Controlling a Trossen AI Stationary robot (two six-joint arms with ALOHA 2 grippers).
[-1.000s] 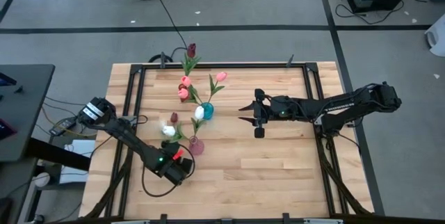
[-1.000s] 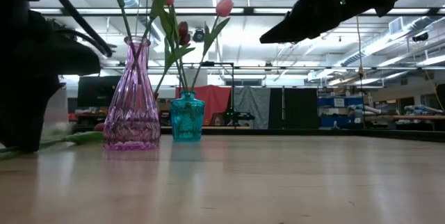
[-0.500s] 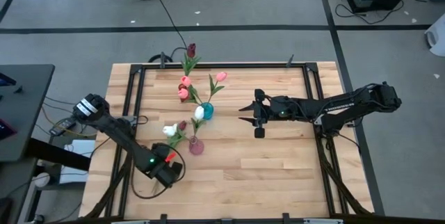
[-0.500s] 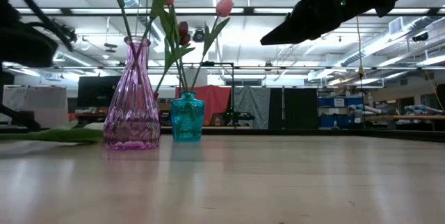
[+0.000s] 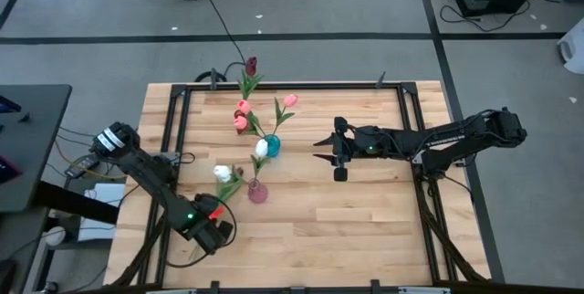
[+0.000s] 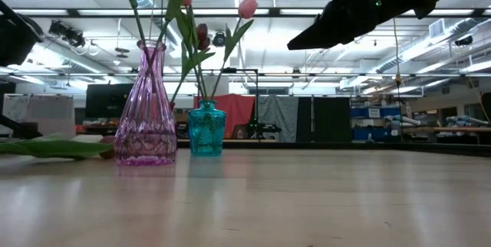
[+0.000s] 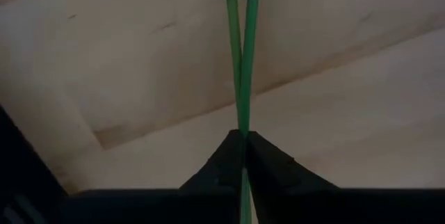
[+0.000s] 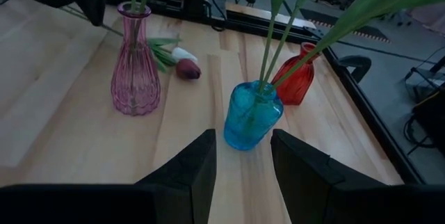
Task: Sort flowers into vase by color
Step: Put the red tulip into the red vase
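Two tulips [image 5: 225,176], one white and one maroon, lie on the wooden table [image 5: 365,221] just beside a pink vase [image 5: 258,192], their thin green stems [image 7: 240,57] pinched between the closed fingers of the left gripper [image 5: 215,228] near the table's front left. A blue vase [image 5: 271,146] and a red vase [image 8: 297,78] hold more tulips. The right gripper [image 5: 322,150] hovers with fingers apart beside the blue vase.
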